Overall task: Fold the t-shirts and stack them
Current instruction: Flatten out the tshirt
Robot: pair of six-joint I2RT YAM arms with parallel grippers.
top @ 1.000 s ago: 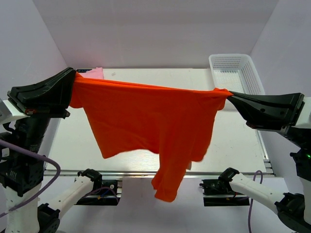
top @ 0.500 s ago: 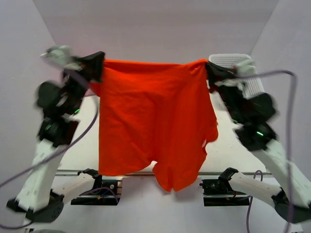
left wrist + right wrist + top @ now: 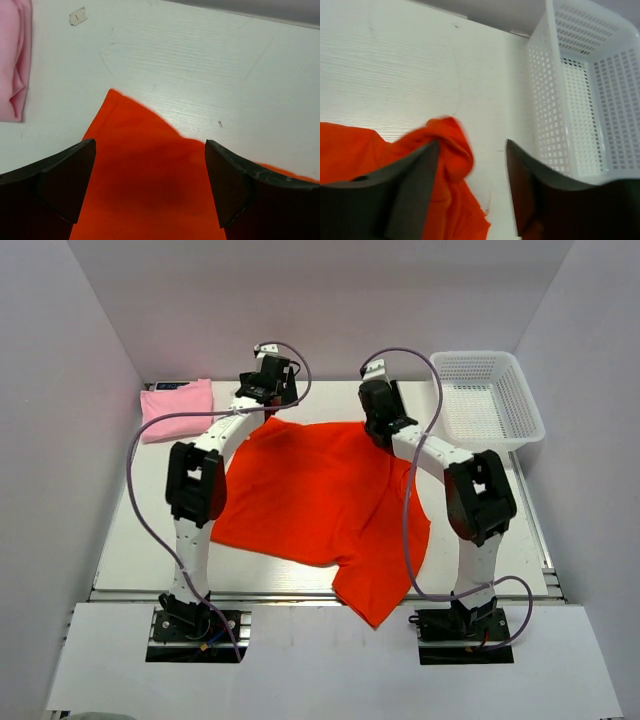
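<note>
With the orange shirt (image 3: 320,495) spread flat mid-table, the folded pink shirt (image 3: 177,408) at 10 o'clock, and the left gripper (image 3: 149,150) wide apart and right gripper (image 3: 472,150) still opening over the orange one's 12 o'clock corners, laying-out looks done and folding next calls for pinching one side.

The orange t-shirt (image 3: 320,500) covers the middle of the surface (image 3: 140,540), and its lower corner reaches past the near edge at bottom centre. Bare strips run down the left side, below the pink t-shirt (image 3: 177,408) at upper left, and down the right side, below the basket (image 3: 487,395) at upper right. Both arms arch over the shirt's side edges. In the right wrist view, the basket wall stands just right of the open jaws.
</note>
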